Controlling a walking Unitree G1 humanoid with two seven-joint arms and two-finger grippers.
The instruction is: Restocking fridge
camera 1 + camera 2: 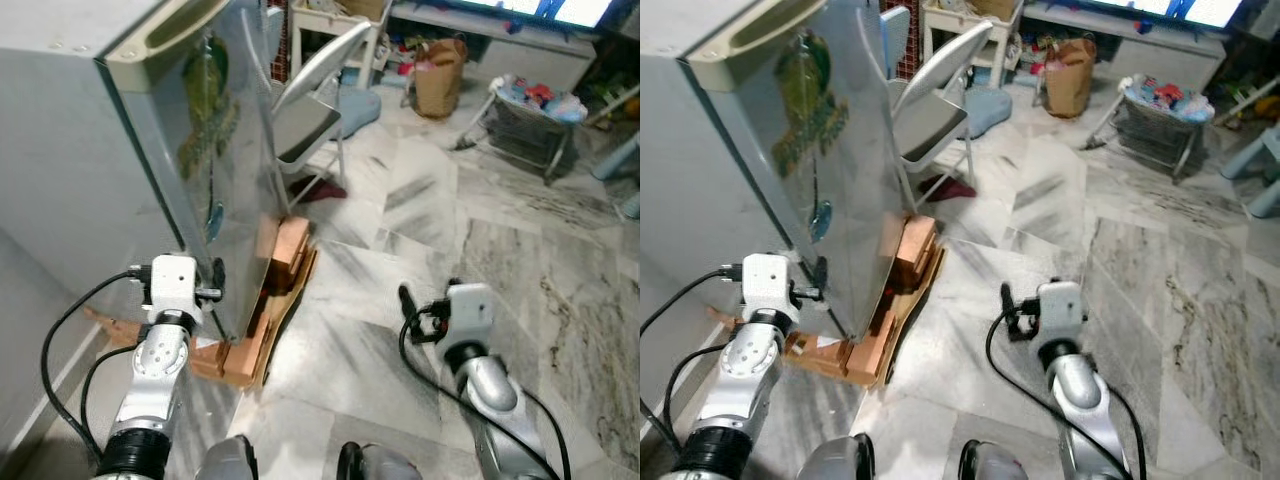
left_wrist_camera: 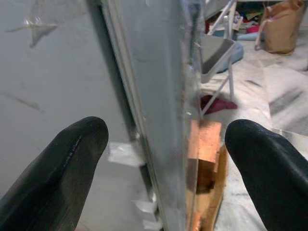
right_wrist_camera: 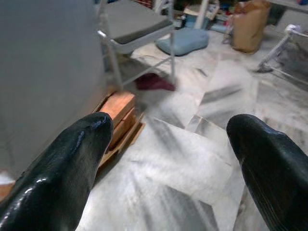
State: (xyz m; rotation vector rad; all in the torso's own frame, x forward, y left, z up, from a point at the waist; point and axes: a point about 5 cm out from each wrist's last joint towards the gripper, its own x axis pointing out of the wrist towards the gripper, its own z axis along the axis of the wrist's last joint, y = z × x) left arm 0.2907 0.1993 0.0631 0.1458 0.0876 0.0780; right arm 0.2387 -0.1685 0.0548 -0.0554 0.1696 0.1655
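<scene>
Grey fridge (image 1: pixel 150 150) standing at left, door shut, green sticker (image 1: pixel 207 110) on its front, raised on wooden blocks (image 1: pixel 285 255) and flattened cardboard (image 1: pixel 262 335). Left gripper (image 2: pixel 163 159) held at the fridge's lower door edge, fingers (image 2: pixel 62 168) spread wide to either side of that edge, gripping nothing. Right gripper (image 3: pixel 168 163) out over the marble floor (image 1: pixel 480 230), also spread and empty. Folding chair (image 1: pixel 315 110) just beside the fridge; brown paper bag (image 1: pixel 440 75) and wire rack (image 1: pixel 530 120) farther back.
</scene>
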